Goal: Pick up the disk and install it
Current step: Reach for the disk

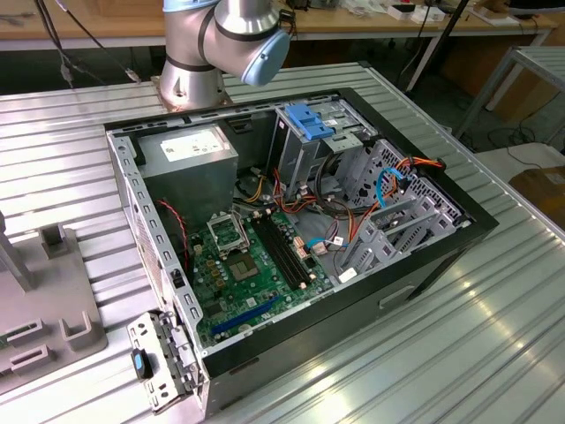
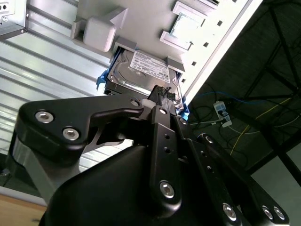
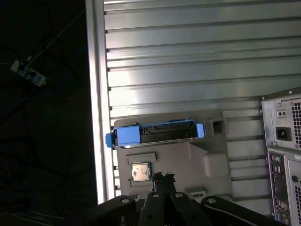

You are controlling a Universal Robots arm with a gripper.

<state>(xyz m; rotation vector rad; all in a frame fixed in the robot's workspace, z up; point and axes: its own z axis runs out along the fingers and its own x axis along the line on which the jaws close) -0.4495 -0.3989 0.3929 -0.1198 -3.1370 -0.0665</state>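
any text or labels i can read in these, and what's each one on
White barcode label on the flat silver-grey metal disk with blue rails: printed, too small to read.
White sticker on the large grey power supply box: too blurred to read.
Small square silver chip: markings unreadable.
Nothing legible in any of the views.

The exterior view looks steeply down on the open case (image 1: 146, 221). Both wrist views face the disk (image 2: 141, 70) (image 3: 164, 133) from nearer.
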